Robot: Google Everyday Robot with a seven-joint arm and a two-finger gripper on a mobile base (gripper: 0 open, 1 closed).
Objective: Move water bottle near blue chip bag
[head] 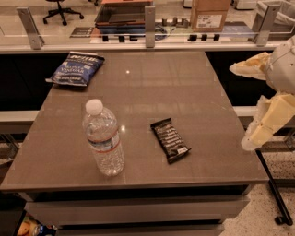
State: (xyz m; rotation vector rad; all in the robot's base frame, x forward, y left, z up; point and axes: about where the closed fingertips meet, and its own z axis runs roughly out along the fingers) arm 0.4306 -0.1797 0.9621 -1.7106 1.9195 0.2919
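Note:
The water bottle (pixel 104 140) stands upright on the brown table (pixel 152 87), near its front left; it is clear and ribbed with a white cap and a red-banded label. The blue chip bag (pixel 76 68) lies flat at the table's far left corner, well apart from the bottle. My gripper (pixel 238 107) is at the right edge of the view, off the table's right side and far from the bottle. Its cream fingers (pixel 265 124) are spread apart and hold nothing.
A black snack bar wrapper (pixel 170 140) lies right of the bottle. A glass rail with metal posts (pixel 150 20) runs behind the table. A cardboard box (pixel 209 14) and a tray sit beyond it. An office chair stands at the far left.

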